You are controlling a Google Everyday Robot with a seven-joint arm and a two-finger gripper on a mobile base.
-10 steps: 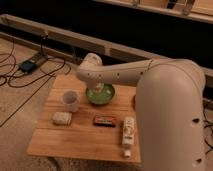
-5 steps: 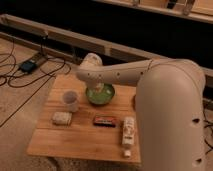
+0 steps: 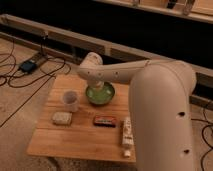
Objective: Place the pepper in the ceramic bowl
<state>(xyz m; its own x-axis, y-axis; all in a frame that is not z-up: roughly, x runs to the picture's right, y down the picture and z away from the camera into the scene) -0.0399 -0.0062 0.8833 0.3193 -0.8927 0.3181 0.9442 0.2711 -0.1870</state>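
We see claw over green bowl | grip: we cannot tell | cup at bowl's 9 o'clock, tin at 6 o'clock, on tabletop

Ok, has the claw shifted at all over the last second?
Yes. The claw sits above the ceramic bowl as it did a second ago, but slightly nearer the far edge of the table.

arm: off-white, smooth, faintly glossy | fat rounded segments, near one bulkiest | two small dark dots on near segment | far end a rounded knob | no markings legible | pincer: under the knob, over bowl, mostly hidden
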